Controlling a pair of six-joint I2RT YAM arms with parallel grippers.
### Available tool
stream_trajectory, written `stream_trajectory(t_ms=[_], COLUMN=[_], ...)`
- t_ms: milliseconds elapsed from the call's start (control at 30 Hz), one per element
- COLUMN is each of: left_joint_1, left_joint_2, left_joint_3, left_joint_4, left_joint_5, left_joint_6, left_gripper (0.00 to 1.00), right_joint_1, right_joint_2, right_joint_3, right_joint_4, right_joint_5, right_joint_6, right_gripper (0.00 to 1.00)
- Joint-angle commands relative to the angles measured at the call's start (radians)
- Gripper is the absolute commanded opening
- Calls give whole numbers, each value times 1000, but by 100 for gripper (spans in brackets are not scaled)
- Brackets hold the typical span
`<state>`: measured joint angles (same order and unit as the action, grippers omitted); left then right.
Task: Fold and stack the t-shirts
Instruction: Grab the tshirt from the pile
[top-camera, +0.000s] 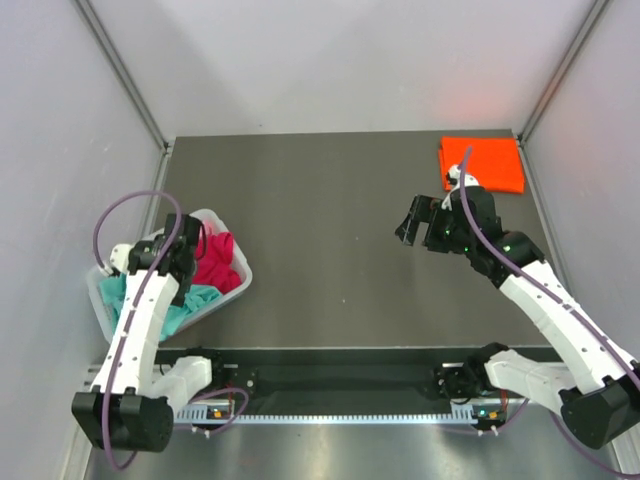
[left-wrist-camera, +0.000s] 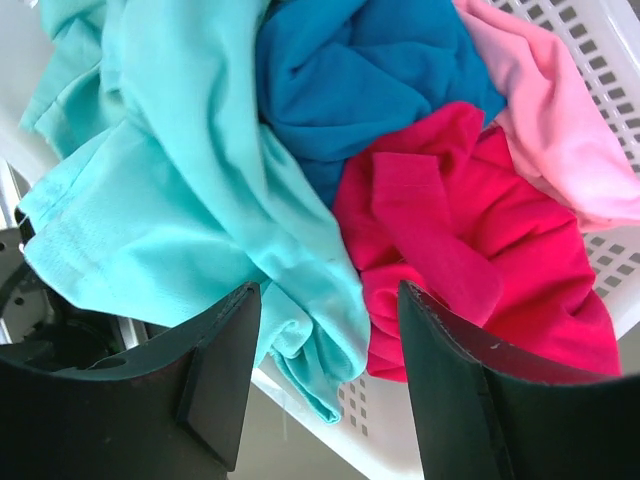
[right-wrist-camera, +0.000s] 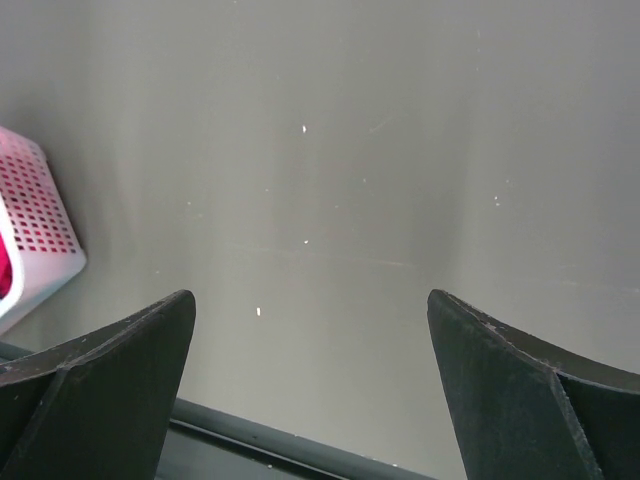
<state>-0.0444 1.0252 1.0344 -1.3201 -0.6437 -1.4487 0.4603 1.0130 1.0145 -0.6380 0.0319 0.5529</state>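
Observation:
Crumpled t-shirts fill the white basket (top-camera: 238, 287) at the left: a teal one (left-wrist-camera: 170, 200), a blue one (left-wrist-camera: 360, 70), a magenta one (left-wrist-camera: 470, 250) and a pink one (left-wrist-camera: 560, 130). My left gripper (left-wrist-camera: 330, 295) hovers open just above the pile. A hanging fold of the teal shirt lies between its fingers, not pinched. An orange t-shirt (top-camera: 482, 163) lies folded flat at the table's far right corner. My right gripper (top-camera: 415, 225) is open over bare table, left of the orange shirt, with nothing between its fingers (right-wrist-camera: 130, 350).
The basket's lattice corner (right-wrist-camera: 40, 220) shows at the left edge of the right wrist view. Grey walls close in the dark table (top-camera: 330, 230) on three sides. A rail (top-camera: 340, 380) with the arm bases runs along the near edge.

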Motion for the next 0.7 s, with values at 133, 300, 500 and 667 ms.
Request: stream_trajectory(t_ms=[133, 300, 500, 667], left_joint_1=[6, 6, 6, 5], left_joint_2=[-39, -25, -34, -53], left_joint_3=[-114, -181, -93, 154], left_joint_4=[-183, -105, -93, -41], left_joint_5=[16, 56, 46, -17], left_joint_6=[-122, -93, -65, 49], left_gripper=[62, 62, 0, 0], right_joint_1=[-3, -3, -2, -3], right_joint_2=[1, 13, 30, 13], right_joint_3=[30, 35, 61, 70], right_joint_4=[3, 4, -6, -8], right_joint_5=[11, 8, -9, -24], right_joint_6=[-25, -19, -18, -15], right_gripper=[100, 100, 100, 100])
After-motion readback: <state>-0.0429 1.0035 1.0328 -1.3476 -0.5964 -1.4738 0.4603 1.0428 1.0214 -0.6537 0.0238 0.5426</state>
